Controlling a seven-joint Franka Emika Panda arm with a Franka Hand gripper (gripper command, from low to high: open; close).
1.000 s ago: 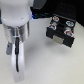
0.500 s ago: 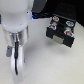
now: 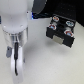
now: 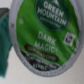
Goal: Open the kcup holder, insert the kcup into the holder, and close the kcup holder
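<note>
Arm over pale table, drawer unit open at two o'clock.
Exterior view: the glossy white arm filled the nine o'clock side; the boxy black kcup holder sat apart, tray out, round pods showing. Claw state could not be told. Wrist view: the kcup, round green foil lid, filled the frame.

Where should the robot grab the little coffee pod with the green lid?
Probably by its round sides just under the rim, coming straight down from above. In the wrist view the kcup shows its flat green foil lid facing the camera, so it seems to stand lid-up.
</note>
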